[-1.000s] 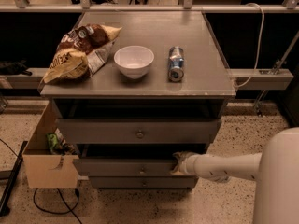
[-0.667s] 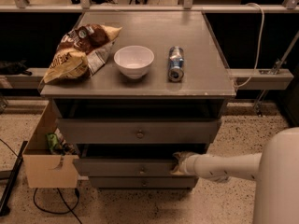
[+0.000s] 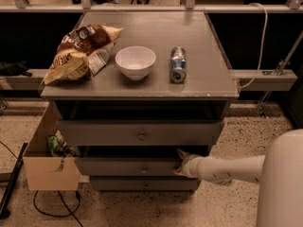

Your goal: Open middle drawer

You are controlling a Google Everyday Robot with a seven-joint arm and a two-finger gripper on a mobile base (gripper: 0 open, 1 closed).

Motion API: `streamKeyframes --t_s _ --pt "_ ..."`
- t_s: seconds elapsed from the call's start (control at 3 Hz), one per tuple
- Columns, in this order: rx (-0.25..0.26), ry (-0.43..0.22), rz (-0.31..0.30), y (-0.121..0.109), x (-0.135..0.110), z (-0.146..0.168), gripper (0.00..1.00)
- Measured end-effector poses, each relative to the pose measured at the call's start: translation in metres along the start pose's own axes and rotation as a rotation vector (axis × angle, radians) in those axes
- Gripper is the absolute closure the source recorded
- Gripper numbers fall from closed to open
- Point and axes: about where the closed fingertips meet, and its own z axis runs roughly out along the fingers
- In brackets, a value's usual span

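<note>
The middle drawer (image 3: 128,166) is the grey second drawer of the cabinet, with a long low front and a small round knob (image 3: 144,170) at its centre. A dark gap shows above its front. My gripper (image 3: 180,162) is at the right end of this drawer's front, right of the knob and against the front's upper edge. The white arm (image 3: 227,169) reaches in from the right. The taller top drawer (image 3: 104,133) is above and the lowest drawer (image 3: 118,183) is below.
On the cabinet top (image 3: 199,79) lie a chip bag (image 3: 80,51), a white bowl (image 3: 135,61) and a can (image 3: 178,64) on its side. A cardboard box (image 3: 47,167) and cables (image 3: 52,207) are on the floor at the left. A rail (image 3: 270,79) runs behind.
</note>
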Motion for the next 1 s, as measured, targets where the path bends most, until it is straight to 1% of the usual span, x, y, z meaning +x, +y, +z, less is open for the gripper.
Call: streamKeyframes --t_s 0.33,0.67,1.0 --pt "-0.005 -0.002 -0.005 0.006 0.002 -0.002 0.62" --pt "-0.021 -0.009 -0.018 0.022 0.005 -0.01 0.85" --pt "-0.021 -0.009 -0.018 0.019 0.003 -0.014 1.0"
